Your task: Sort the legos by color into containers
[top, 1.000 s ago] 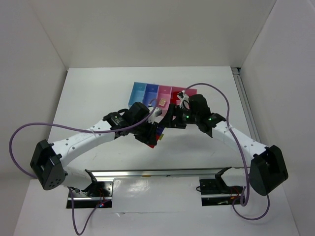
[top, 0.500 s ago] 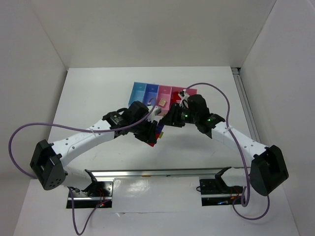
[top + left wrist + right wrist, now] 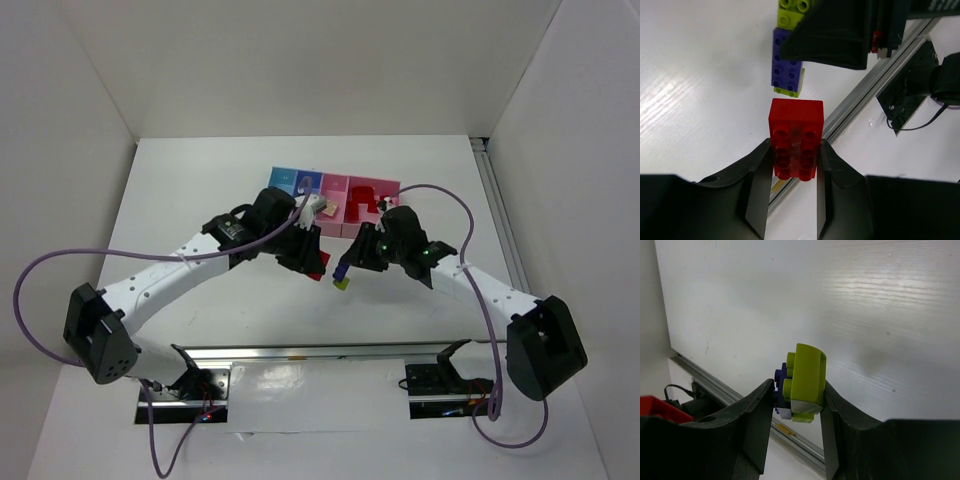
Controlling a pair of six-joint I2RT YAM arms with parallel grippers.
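Legos sit in the grip of both arms above the white worktop (image 3: 190, 200). The left fingers (image 3: 757, 185) are closed on a red lego (image 3: 796, 132), pinching its two long sides with its studded face turned to the wrist camera. The right fingers (image 3: 757, 420) are clamped on a stack of purple-blue and yellow-green legos (image 3: 805, 380). From the right wrist, a yellow-green brick faces forward with a purple-blue one showing behind it, and a soft shadow falls on the worktop beyond.

Seen from the left wrist, the stack hangs just beyond the red lego without touching it: yellow-green at the top, purple-blue in the middle, a yellow-green edge at the bottom. The dark body of the right arm's wrist grips its upper end.

From overhead, the two loads hang side by side near the middle of the worktop, the red lego to the left and the stack to the right. They lie between the containers (image 3: 372, 190) at the far side and the metal rail (image 3: 320, 350) along the near edge. The containers stand as a joined row of light blue, darker blue, pink and a wider pink-red bin. The left arm's wrist overlaps the near edge of the blue bins.
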